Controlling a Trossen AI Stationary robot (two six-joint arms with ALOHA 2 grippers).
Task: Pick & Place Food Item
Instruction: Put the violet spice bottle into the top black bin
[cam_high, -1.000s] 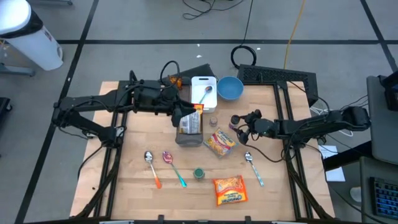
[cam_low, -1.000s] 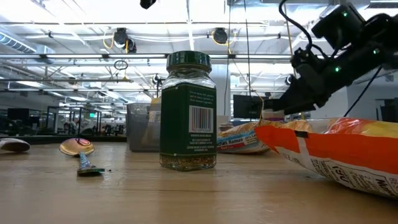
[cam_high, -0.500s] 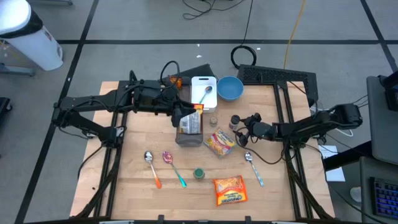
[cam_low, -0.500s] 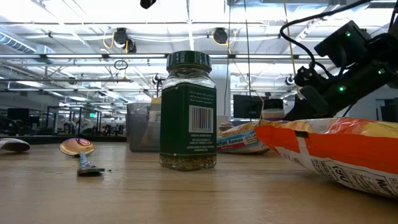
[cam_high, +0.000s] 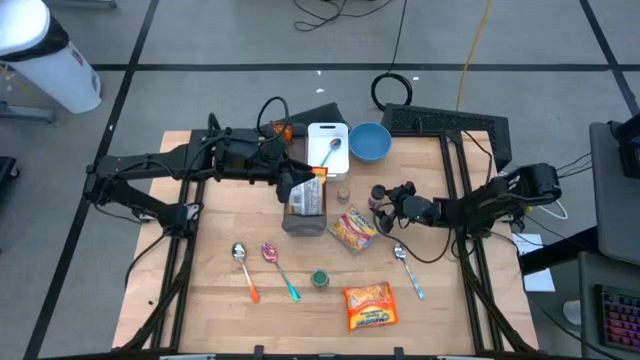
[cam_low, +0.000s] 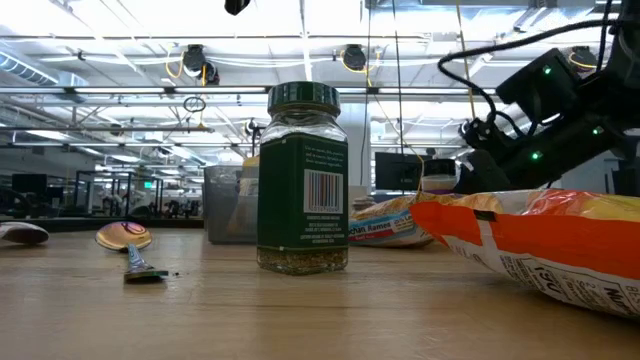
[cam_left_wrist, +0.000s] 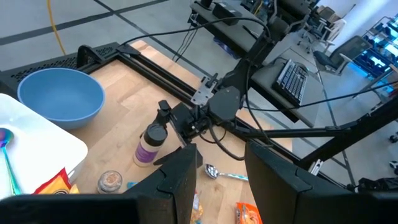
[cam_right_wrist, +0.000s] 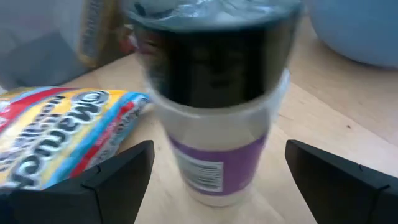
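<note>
A small bottle with a black cap and a purple label (cam_high: 378, 193) stands upright on the wooden table, right of centre; it fills the right wrist view (cam_right_wrist: 217, 106). My right gripper (cam_high: 388, 205) is open and low, with one finger on each side of the bottle (cam_right_wrist: 217, 171), touching nothing. It also shows in the low view (cam_low: 480, 150). A ramen packet (cam_high: 354, 228) lies flat just in front of the bottle. My left gripper (cam_high: 303, 188) is open and empty above a clear container (cam_high: 305, 212); its fingers frame the left wrist view (cam_left_wrist: 221, 177).
A small jar (cam_high: 343, 194), a white bin with a spoon (cam_high: 328, 148) and a blue bowl (cam_high: 369, 141) are at the back. A green-lidded spice jar (cam_high: 320, 279), an orange snack bag (cam_high: 368, 305) and three spoons (cam_high: 405, 268) lie nearer the front.
My right gripper has come down at the purple-labelled bottle, while its arm has folded back. The bottle has stayed where it was.
</note>
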